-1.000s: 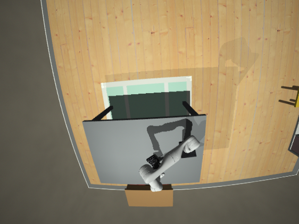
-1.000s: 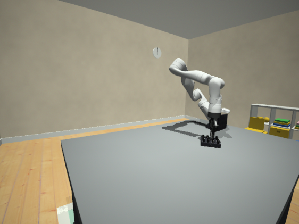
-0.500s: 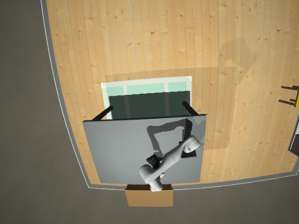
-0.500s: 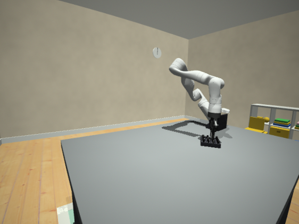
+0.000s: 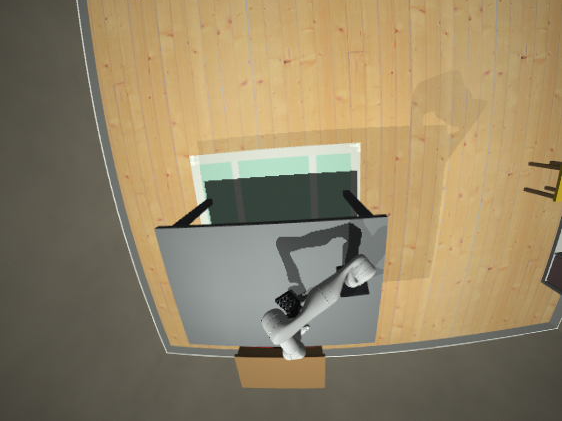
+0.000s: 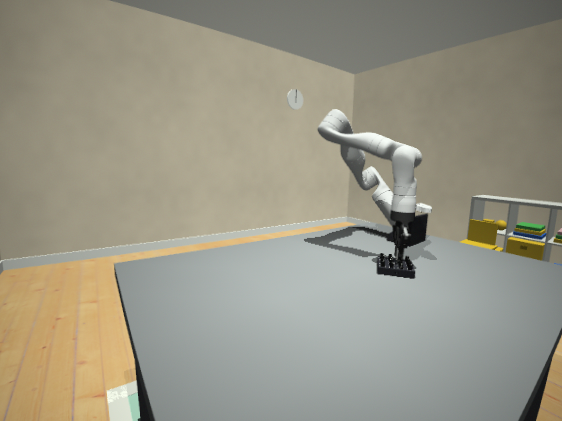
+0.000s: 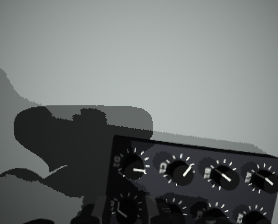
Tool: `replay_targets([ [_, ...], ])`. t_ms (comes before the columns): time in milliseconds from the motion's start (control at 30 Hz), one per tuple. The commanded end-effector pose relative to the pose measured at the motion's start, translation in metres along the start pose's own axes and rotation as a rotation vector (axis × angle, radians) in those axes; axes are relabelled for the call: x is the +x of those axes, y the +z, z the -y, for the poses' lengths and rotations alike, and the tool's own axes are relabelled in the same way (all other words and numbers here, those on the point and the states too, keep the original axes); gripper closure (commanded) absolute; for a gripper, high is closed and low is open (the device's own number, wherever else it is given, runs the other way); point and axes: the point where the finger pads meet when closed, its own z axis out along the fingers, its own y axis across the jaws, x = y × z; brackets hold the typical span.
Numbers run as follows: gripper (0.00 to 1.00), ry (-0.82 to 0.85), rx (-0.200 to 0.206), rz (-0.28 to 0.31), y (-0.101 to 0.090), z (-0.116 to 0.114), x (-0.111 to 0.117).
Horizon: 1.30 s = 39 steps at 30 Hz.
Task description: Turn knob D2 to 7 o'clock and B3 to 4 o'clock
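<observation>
While top view hides fingers (image 6: 399, 253), wrist view shows them flanking knob D2 (image 7: 125, 213).

The rectangular knob box (image 5: 282, 298) (image 6: 395, 272) (image 7: 150, 186) is black, its round knobs black with white lines, ringed by white marks. The smooth jointed robot arm (image 5: 320, 297) (image 6: 372, 142) is white. The flat tabletop (image 5: 230, 281) (image 6: 320, 311) is plain grey; the plank floor (image 5: 300, 96) (image 6: 45, 321) is honey-coloured, with darker knots.
</observation>
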Motion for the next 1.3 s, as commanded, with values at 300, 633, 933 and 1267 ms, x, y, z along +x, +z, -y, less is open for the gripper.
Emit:
replay_targets([
  [300,0.81,0.0,-0.002,0.0,-0.005,-0.001,0.0],
  [633,0.81,0.0,-0.002,0.0,-0.025,-0.001,0.0],
  [933,0.81,0.0,-0.002,0.0,-0.039,0.0,0.0],
  [1267,0.81,0.0,-0.002,0.0,-0.039,0.0,0.0],
])
